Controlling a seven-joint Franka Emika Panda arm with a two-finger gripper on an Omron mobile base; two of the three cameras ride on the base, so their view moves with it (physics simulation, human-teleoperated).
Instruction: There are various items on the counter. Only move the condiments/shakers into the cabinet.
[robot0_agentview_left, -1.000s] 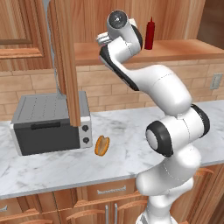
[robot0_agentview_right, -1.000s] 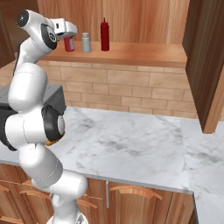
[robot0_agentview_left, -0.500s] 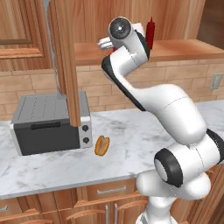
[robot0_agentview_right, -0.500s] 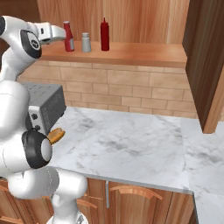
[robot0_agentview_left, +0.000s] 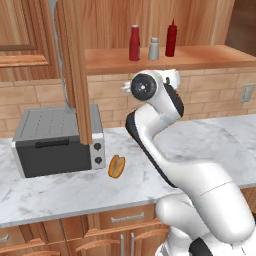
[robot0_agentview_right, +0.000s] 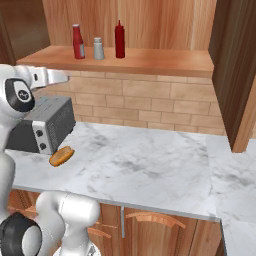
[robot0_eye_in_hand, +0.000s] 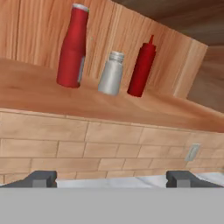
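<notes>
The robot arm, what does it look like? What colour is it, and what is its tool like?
The arm is smooth and glossy white, made of rounded, tube-like parts. Dark grey or black rings sit between them, and one joint ends in a round dark cap with a small pale mark. The tool has two small, dark grey, blocky finger tips. No cables show.

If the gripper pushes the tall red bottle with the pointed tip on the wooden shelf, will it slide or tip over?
The tall red bottle with the pointed tip looks slim with a narrow base, so a high push would probably tip it. It could then knock the small grey shaker standing close beside it.
</notes>
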